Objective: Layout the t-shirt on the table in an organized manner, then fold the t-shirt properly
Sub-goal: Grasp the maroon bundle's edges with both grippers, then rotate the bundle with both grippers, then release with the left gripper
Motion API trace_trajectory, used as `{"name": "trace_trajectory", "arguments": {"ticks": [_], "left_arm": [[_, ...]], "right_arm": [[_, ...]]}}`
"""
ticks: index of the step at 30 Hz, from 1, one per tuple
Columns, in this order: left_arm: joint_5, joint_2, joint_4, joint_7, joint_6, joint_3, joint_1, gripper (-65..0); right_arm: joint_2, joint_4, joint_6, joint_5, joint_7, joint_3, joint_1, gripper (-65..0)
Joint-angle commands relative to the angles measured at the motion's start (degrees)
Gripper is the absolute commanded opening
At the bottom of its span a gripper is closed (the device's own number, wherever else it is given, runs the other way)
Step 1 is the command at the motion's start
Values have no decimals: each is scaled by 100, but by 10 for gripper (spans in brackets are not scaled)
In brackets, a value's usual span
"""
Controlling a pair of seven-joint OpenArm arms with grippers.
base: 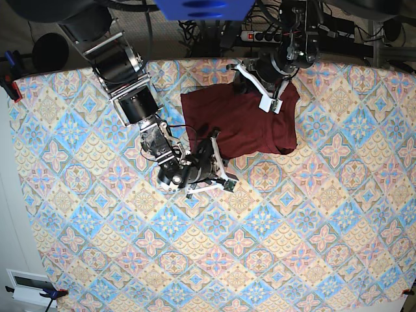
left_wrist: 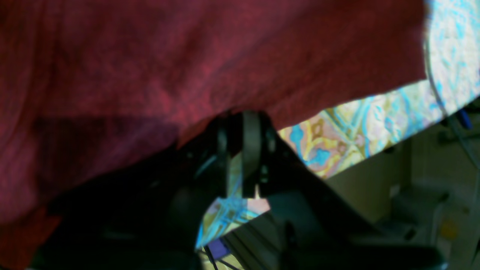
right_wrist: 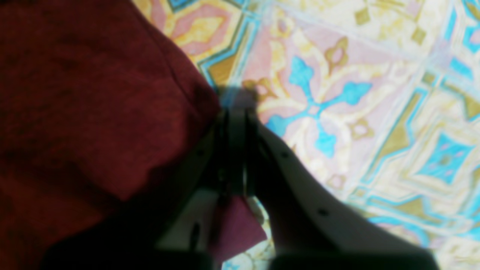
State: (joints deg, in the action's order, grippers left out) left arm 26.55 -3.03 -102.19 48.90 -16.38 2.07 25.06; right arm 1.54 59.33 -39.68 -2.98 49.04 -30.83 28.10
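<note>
The dark maroon t-shirt (base: 244,123) lies bunched in a rough rectangle on the patterned table (base: 273,247), towards its far middle. My right gripper (base: 214,151) is at the shirt's lower left edge. In the right wrist view it (right_wrist: 236,112) is shut on the shirt's edge (right_wrist: 90,97), and a maroon fold shows between its fingers. My left gripper (base: 271,99) is over the shirt's far edge. In the left wrist view it (left_wrist: 240,120) stands nearly closed, with its tips at the hem of the shirt (left_wrist: 180,60). Table pattern shows through the slit lower down.
The table's far edge (left_wrist: 375,153) runs just behind the left gripper, with floor and stands beyond it. A power strip (base: 260,36) and cables lie behind the table. A black and red clamp (base: 9,65) holds the cloth at the far left corner.
</note>
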Motion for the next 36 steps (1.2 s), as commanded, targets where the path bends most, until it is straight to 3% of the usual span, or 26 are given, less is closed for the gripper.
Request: {"name": "trace_trajectory", "arguments": {"ticks": [1, 3, 7, 11, 13, 19, 28, 36], "left_arm": [[-57, -18, 61, -77, 25, 0, -14, -634], [-57, -45, 272, -130, 25, 0, -154, -650], [-57, -53, 501, -139, 34, 97, -304, -647], [-66, -53, 518, -139, 34, 378, -444, -646], [-74, -62, 518, -112, 34, 440, -638, -646], [-356, -194, 615, -112, 34, 422, -1007, -646], [-435, -185, 1476, -130, 34, 422, -1842, -646], [-364, -132, 1802, -130, 34, 466, -2405, -646]], "right_arm": [[35, 49, -32, -14, 41, -174, 52, -649], [17, 216, -32, -14, 138, -394, 52, -649], [-607, 928, -32, -23, 393, -403, -203, -649], [-765, 1720, -32, -23, 657, -394, -669, -649], [-1073, 1931, -32, -23, 727, -350, -862, -649], [-1495, 2608, -32, -31, 850, -332, -1223, -649], [-1627, 3619, -32, -31, 1026, 371, -2005, -649], [-1715, 4366, -32, -31, 1290, 802, -2120, -649]]}}
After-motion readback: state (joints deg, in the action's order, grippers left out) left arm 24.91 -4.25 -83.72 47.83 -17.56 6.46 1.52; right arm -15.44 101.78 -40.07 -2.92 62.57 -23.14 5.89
